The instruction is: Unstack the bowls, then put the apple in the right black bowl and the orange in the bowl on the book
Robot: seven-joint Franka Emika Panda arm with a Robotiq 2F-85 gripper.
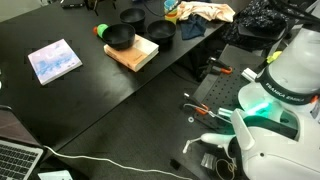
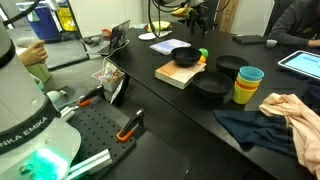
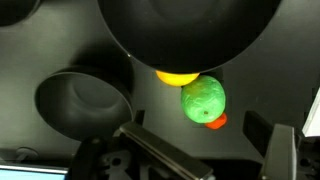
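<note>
A black bowl (image 1: 121, 38) (image 2: 184, 55) sits on the tan book (image 1: 137, 56) (image 2: 176, 75). Two more black bowls stand on the table beside it (image 1: 162, 30) (image 1: 133, 16) (image 2: 211, 88) (image 2: 230, 64). The green apple (image 1: 102, 30) (image 2: 203, 55) lies by the book. In the wrist view the apple (image 3: 203, 100) touches the orange (image 3: 178, 77) and a small red thing (image 3: 216, 121), below a large black bowl (image 3: 185, 30); another bowl (image 3: 85, 100) is at left. My gripper (image 3: 215, 150) is open and empty, above the table just short of the apple. It shows near the top of the exterior views.
A thin blue-and-pink book (image 1: 55, 60) lies apart on the black table (image 1: 80, 100). Stacked yellow and blue cups (image 2: 247, 85) and crumpled cloths (image 2: 290, 115) (image 1: 205, 12) lie beyond the bowls. A laptop (image 1: 18, 160) is at the table corner.
</note>
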